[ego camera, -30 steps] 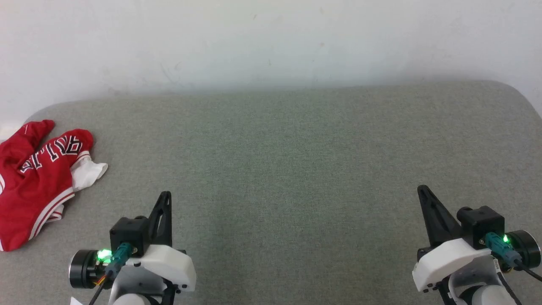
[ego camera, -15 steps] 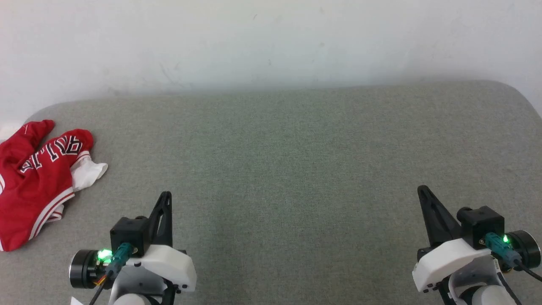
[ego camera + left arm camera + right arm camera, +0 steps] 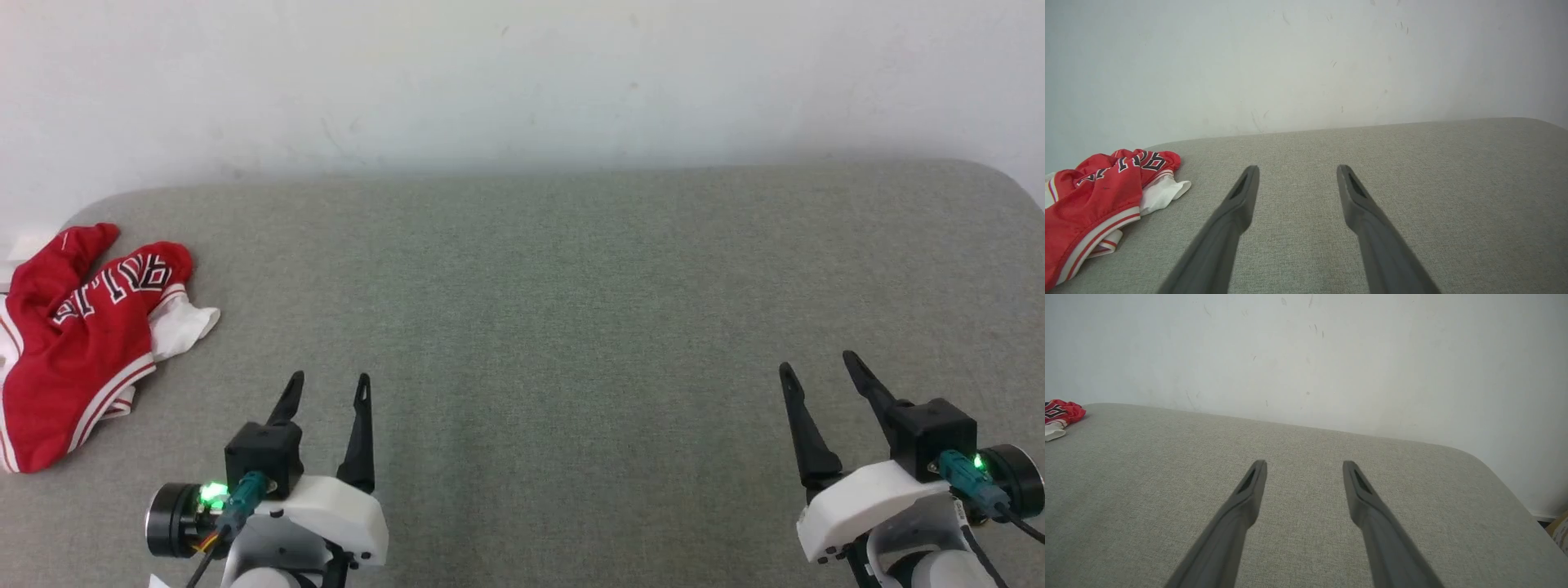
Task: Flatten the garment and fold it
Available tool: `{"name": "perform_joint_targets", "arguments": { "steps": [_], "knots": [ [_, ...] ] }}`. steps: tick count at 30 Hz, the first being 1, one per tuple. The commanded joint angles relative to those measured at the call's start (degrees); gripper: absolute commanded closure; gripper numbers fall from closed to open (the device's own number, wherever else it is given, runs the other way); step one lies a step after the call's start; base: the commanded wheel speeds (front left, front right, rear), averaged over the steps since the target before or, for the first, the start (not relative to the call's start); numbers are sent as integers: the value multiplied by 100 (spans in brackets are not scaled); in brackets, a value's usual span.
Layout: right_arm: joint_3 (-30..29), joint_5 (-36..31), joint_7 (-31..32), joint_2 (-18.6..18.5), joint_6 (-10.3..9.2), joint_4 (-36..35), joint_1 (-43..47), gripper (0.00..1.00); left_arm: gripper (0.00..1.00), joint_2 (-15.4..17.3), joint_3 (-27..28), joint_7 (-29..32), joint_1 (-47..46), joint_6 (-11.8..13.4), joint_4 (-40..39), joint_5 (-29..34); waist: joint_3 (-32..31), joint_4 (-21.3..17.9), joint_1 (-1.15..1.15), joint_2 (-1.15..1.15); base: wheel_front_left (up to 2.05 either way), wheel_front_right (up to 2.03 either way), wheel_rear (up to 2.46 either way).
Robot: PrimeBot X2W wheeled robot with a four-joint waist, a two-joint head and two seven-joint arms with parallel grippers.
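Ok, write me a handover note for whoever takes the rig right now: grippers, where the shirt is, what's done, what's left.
Left gripper: open, empty, over the grey padded surface, to the right of the garment and not touching it.
Right gripper: open, empty, far across the surface from the garment.
Garment: crumpled in a heap at the surface's far left edge, lettering partly showing, a white sleeve sticking out.
Done: nothing yet; not flattened, not folded.
Left: grasp it, probably bring it toward the middle, spread it flat, then fold.
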Motion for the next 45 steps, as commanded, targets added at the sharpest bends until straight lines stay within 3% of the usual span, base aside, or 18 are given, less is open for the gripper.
{"name": "perform_joint_targets", "arguments": {
  "steps": [1,45],
  "knots": [
    [-22,45,-65,4,-1,11,7,0,0,2,-36,-63,-89,71,53,-47,1,58,0,0,0,0,0],
    [77,136,-459,12,-5,104,-27,0,0,163,-222,-580,-44,564,168,-342,3,1686,0,0,0,0,0]
  ]
}}
